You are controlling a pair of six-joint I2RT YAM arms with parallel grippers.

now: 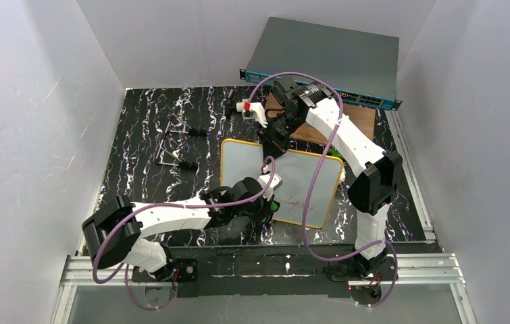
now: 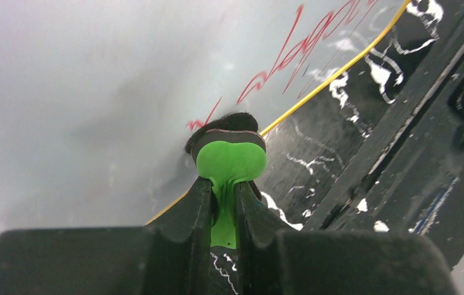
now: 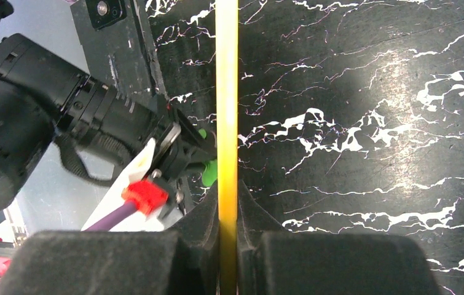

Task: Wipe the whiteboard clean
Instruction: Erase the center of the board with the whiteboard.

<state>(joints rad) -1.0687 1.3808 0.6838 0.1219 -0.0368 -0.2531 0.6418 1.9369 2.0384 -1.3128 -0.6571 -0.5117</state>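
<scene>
The whiteboard (image 1: 306, 177), white with a yellow rim, lies on the black marbled mat. Red handwriting (image 1: 297, 202) runs along its near edge and also shows in the left wrist view as red handwriting (image 2: 290, 55). My left gripper (image 1: 273, 202) is shut on a green eraser (image 2: 230, 157). The eraser's dark felt pad rests on the board at the left end of the writing, close to the rim. My left gripper (image 2: 223, 187) pinches the eraser's thin green stem. At the board's far edge my right gripper (image 1: 269, 145) is shut on the yellow rim (image 3: 227, 92). Both fingers of the right gripper (image 3: 228, 190) press against that rim.
A grey network switch (image 1: 326, 57) leans at the back, with a brown wooden board (image 1: 360, 115) in front of it. A white and red camera mount sits on the right wrist. Metal clips (image 1: 177, 145) lie on the mat to the left. White walls enclose three sides.
</scene>
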